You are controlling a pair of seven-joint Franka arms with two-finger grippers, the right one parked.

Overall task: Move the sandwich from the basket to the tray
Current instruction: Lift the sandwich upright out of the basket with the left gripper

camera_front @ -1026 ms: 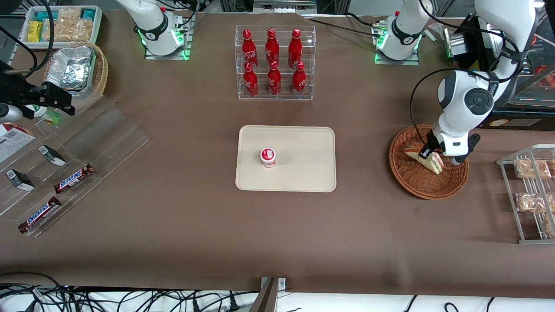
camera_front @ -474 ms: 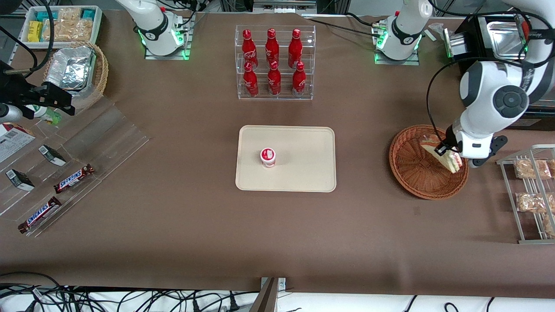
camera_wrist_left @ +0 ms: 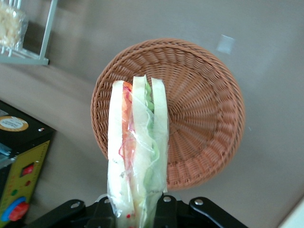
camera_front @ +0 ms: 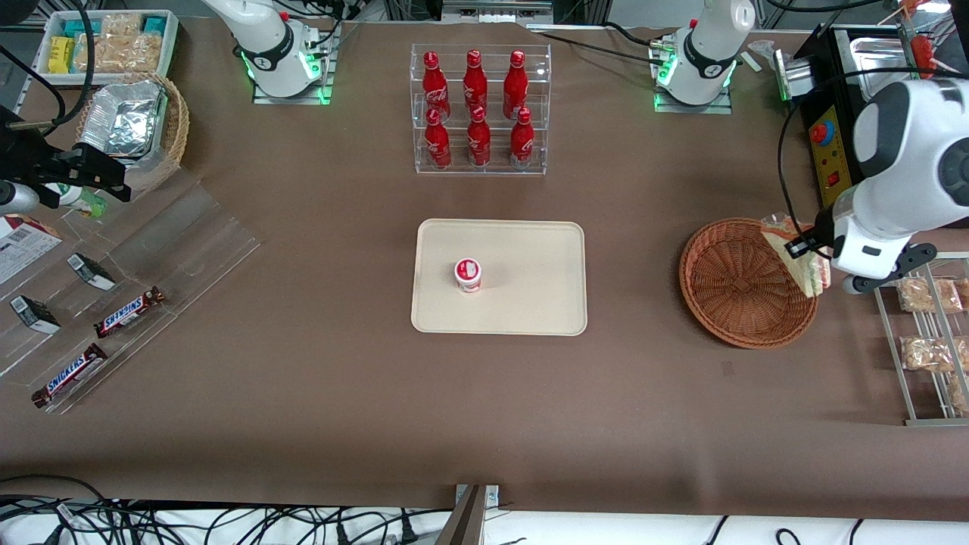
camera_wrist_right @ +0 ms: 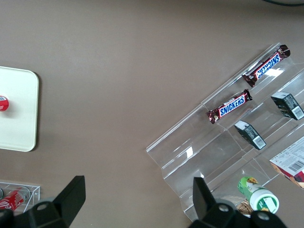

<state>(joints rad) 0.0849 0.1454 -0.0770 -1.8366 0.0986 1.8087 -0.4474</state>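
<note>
My left gripper (camera_front: 811,254) is shut on the wrapped sandwich (camera_front: 795,254), a white-bread wedge with red and green filling. It hangs in the air above the rim of the reddish-brown wicker basket (camera_front: 738,291), at the basket's edge toward the working arm's end. From the wrist, the sandwich (camera_wrist_left: 137,152) sticks out between the black fingers, and the basket (camera_wrist_left: 199,109) lies below it with nothing inside. The cream tray (camera_front: 530,303) sits at the table's middle, well apart from the gripper.
A small red-lidded cup (camera_front: 468,274) stands on the tray. A clear rack of red bottles (camera_front: 477,106) stands farther from the camera than the tray. A metal wire rack with bagged snacks (camera_front: 927,333) lies close beside the basket. A black control box (camera_front: 829,144) is near the arm.
The gripper has lifted the sandwich out of the basket and carried it up and toward the working arm's end. The basket now holds nothing.
</note>
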